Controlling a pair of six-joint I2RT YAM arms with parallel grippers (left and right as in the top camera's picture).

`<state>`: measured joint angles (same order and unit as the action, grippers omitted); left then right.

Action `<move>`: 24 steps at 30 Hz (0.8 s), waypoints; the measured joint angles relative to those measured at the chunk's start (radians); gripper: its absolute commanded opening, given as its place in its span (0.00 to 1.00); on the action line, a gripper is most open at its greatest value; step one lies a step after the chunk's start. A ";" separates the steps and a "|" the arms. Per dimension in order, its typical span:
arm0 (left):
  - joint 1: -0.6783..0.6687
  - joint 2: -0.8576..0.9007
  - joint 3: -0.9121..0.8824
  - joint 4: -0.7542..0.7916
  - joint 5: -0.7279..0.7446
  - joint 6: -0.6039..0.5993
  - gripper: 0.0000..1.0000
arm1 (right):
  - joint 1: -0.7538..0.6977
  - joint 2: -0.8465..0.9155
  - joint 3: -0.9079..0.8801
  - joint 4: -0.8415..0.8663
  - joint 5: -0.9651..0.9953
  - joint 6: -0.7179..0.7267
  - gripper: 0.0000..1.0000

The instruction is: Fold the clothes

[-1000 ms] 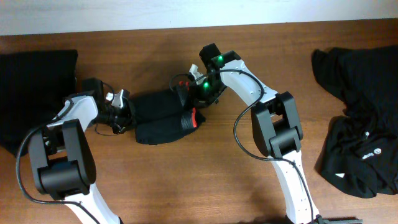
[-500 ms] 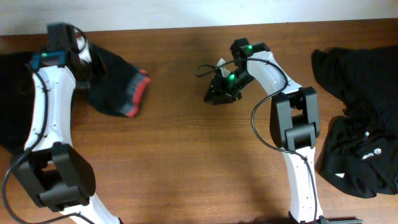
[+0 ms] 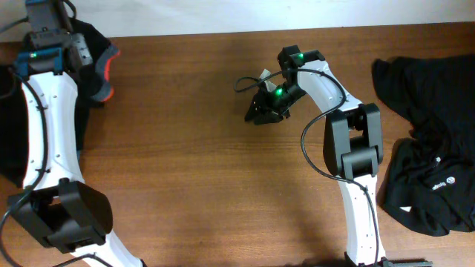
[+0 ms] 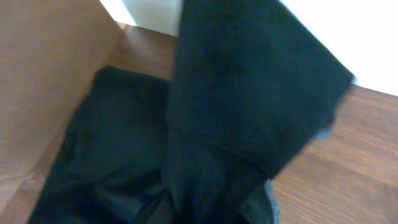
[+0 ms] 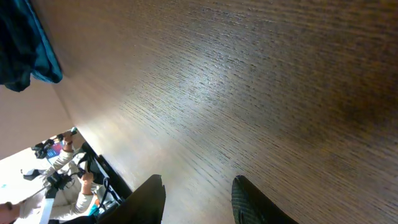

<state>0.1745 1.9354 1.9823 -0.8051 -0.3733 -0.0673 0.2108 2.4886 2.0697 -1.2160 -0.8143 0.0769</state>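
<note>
Plain wooden table (image 3: pixel 185 163) here: up at 10 o'clock the left gripper (image 3: pixel 83 53) is clamped on the folded black trousers (image 3: pixel 102 65). Near centre the right gripper (image 3: pixel 261 113) sits with fingers apart. The other clothes (image 3: pixel 427 170) are heaped at 3 o'clock.

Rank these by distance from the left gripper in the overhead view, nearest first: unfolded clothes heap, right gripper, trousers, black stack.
1. trousers: held in that gripper, far-left corner.
2. black stack: left edge, below the arm.
3. right gripper: mid-table.
4. unfolded clothes heap: right edge.
</note>
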 measured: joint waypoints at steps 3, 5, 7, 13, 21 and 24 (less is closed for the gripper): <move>0.033 0.000 0.000 0.018 -0.018 -0.001 0.01 | 0.000 0.000 0.000 0.000 0.000 -0.003 0.40; 0.056 0.000 0.000 0.017 -0.023 -0.013 0.01 | 0.000 0.000 0.000 0.000 0.000 -0.003 0.40; 0.072 0.000 0.000 0.017 -0.024 -0.032 0.01 | 0.000 0.000 0.000 0.000 0.000 -0.002 0.40; 0.149 0.000 0.000 -0.029 -0.024 -0.092 0.01 | 0.000 0.000 0.000 -0.002 0.000 -0.003 0.40; 0.242 0.036 0.000 -0.063 -0.024 -0.110 0.00 | 0.000 0.000 0.000 -0.014 0.000 -0.002 0.40; 0.271 0.068 0.000 -0.064 -0.024 -0.110 0.11 | 0.000 0.000 0.000 -0.016 0.000 -0.003 0.39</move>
<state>0.4458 2.0037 1.9823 -0.8688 -0.3973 -0.1776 0.2111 2.4886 2.0697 -1.2320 -0.8143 0.0738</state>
